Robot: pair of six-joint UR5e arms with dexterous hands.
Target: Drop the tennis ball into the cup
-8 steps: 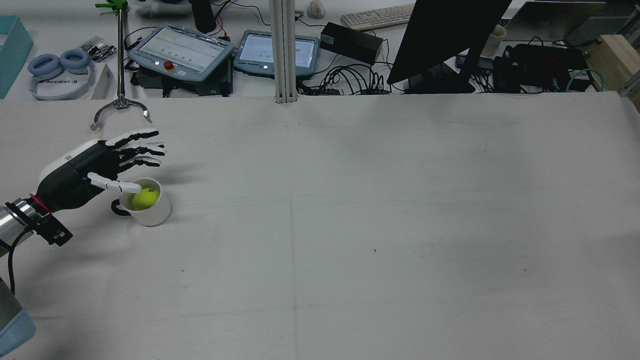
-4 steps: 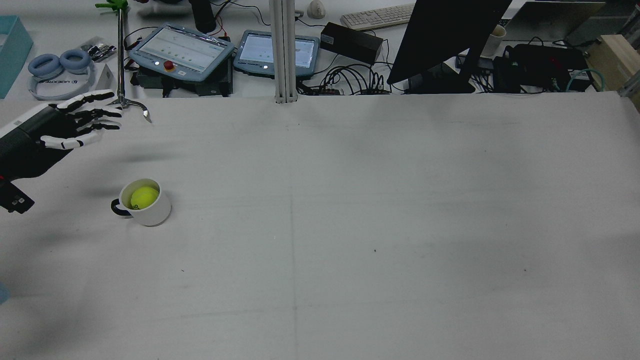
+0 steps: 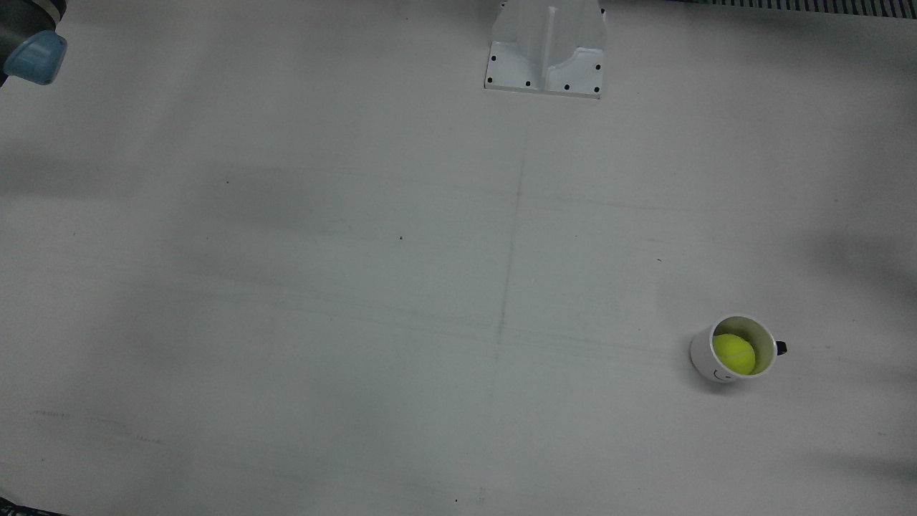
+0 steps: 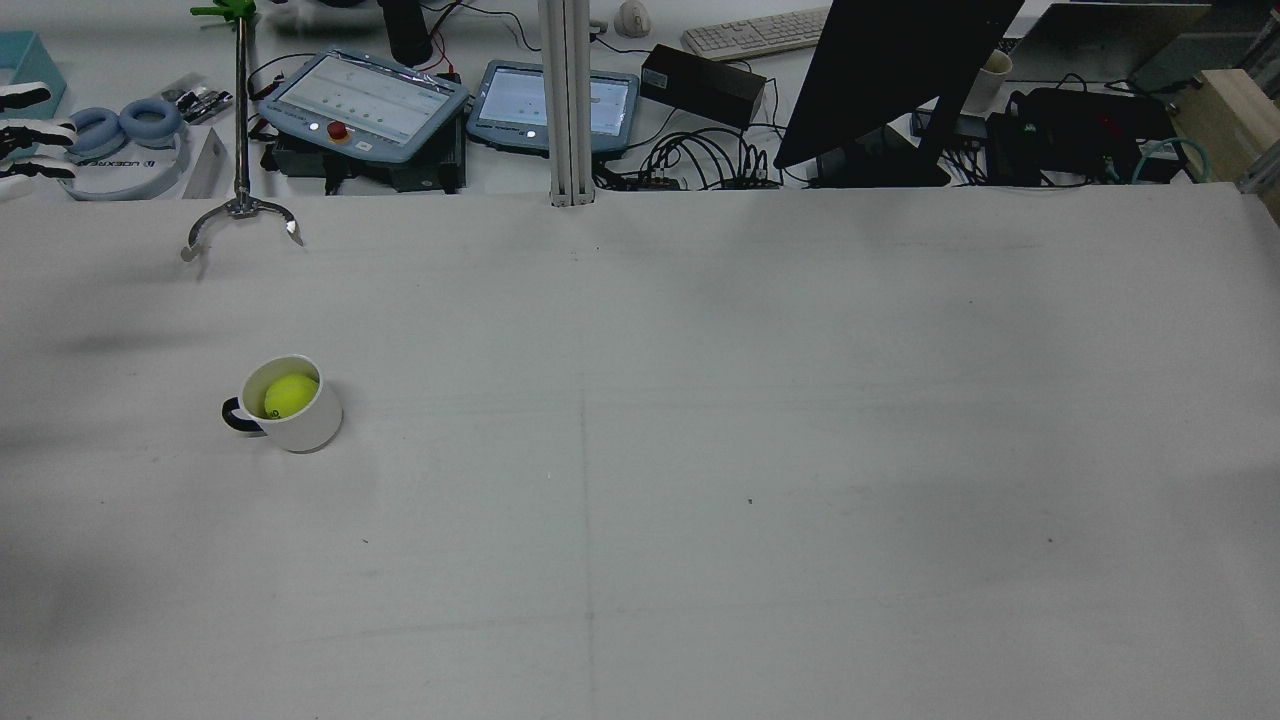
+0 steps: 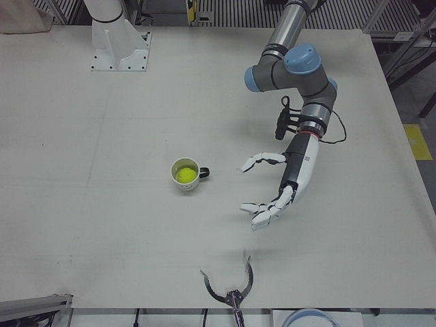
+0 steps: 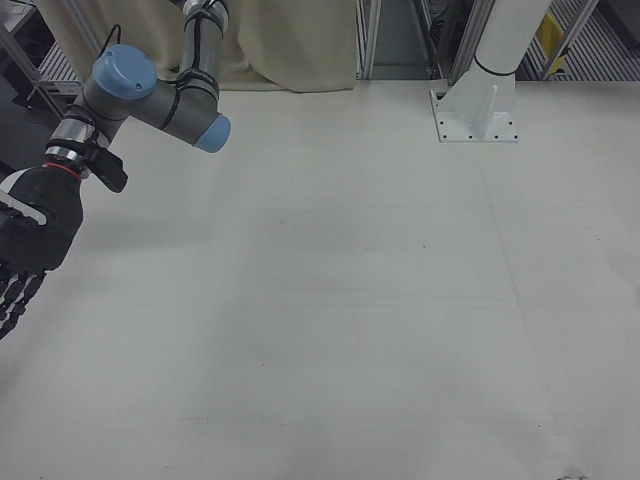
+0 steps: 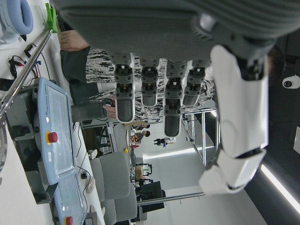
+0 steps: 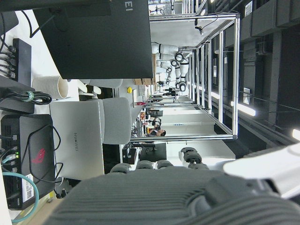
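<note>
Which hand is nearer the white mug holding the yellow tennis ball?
Left. The left hand hangs open beside the white mug, apart from it, on the mug's handle side. The right hand is over the table's other half, with no mug in its view.

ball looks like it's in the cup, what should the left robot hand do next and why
Probably just finish pulling back and park. The tennis ball sits inside the white cup, which stands upright on the table. The left robot hand is open, holds nothing, and is well clear of the cup, so no further grasp seems needed.
</note>
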